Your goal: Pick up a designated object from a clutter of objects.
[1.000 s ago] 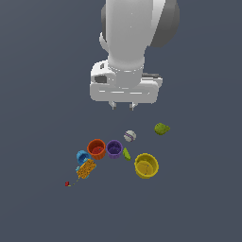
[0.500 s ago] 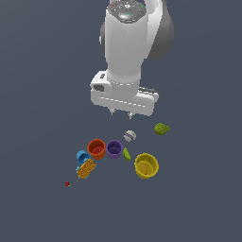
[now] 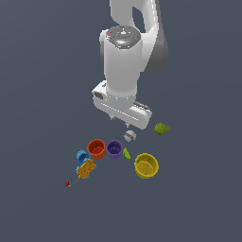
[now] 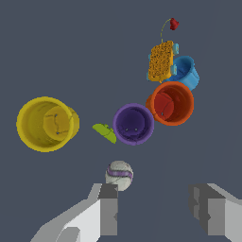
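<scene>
The gripper hangs wide and empty above the ball, near the purple cup touching the orange cup.

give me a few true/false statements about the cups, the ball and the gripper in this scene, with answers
1. The purple cup sits between the orange cup and the yellow cup. True.
2. The gripper is shut on the purple cup. False: its fingers are spread apart with nothing between them, above the clutter.
3. The yellow cup is the smallest cup. False: it is the largest; the blue cup looks smallest.
4. A grey-white ball with a purple band lies near the purple cup. True.
5. The purple cup lies tipped on its side. False: it stands upright, mouth up.
</scene>
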Robot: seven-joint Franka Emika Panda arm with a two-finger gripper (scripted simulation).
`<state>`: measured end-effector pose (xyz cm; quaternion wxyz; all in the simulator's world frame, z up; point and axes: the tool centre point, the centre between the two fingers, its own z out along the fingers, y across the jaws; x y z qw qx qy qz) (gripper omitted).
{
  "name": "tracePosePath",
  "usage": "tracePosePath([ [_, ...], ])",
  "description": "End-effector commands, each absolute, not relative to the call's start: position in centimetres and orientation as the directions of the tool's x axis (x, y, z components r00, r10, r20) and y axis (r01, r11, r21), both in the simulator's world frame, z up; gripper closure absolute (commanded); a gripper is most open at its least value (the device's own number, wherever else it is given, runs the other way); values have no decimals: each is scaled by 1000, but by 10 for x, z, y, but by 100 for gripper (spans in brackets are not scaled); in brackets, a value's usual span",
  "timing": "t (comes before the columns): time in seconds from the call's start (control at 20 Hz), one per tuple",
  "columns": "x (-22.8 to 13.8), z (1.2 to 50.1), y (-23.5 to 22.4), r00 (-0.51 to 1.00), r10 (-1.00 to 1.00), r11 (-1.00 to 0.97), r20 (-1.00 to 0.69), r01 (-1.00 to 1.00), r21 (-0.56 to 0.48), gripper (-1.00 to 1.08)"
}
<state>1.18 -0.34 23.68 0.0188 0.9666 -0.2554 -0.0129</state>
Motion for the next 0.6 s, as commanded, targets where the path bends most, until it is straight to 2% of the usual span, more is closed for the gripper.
tracePosePath([
  [0.0,13,227,-5,834,-552,-833,-12,-551,44,-20],
  [0.55,14,187,-13,639,-769,-638,6,-768,50,-20],
])
